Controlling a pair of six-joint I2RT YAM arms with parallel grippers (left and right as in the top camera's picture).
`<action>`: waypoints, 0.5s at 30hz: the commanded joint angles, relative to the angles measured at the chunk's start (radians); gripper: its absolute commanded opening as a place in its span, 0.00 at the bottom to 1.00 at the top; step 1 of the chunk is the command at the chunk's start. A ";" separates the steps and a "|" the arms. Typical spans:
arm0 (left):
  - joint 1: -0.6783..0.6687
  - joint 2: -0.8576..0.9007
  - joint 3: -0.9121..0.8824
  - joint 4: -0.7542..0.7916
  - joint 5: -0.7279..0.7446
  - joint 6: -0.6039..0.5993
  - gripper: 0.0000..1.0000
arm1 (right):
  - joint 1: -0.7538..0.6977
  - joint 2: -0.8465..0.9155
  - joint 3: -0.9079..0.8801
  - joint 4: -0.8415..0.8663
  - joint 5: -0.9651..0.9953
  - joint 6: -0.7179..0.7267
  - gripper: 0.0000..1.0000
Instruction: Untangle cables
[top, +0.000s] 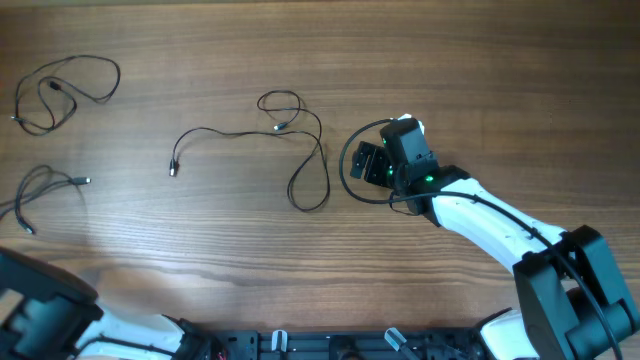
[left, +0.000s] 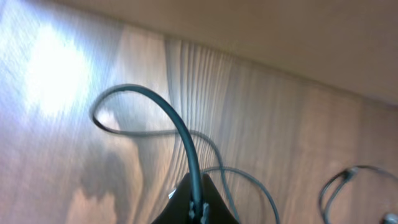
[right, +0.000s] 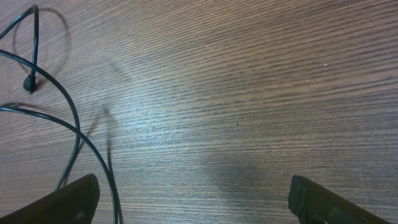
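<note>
Overhead is showing the cables (top: 52, 88) lying as separate strands across the left and middle of the table (top: 480, 60), with the centre cable (top: 230, 131) ending near the right gripper (top: 372, 163). Its jaws are standing wide apart, holding nothing. By my judgement it should be closing on one strand only, clear of any crossing. Right wrist is revealing such a crossing and a plug (right: 29, 84). Left wrist is showing the left gripper's fingers, and they are shut.
</note>
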 joint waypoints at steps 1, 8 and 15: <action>-0.031 0.133 0.000 -0.038 0.217 -0.100 0.04 | 0.003 0.012 0.002 0.002 0.021 0.013 1.00; -0.176 0.240 -0.009 -0.066 0.336 -0.078 1.00 | 0.003 0.012 0.002 -0.001 0.021 0.012 1.00; -0.216 0.002 -0.009 -0.126 0.394 -0.081 1.00 | 0.003 0.012 0.002 -0.001 0.017 0.013 1.00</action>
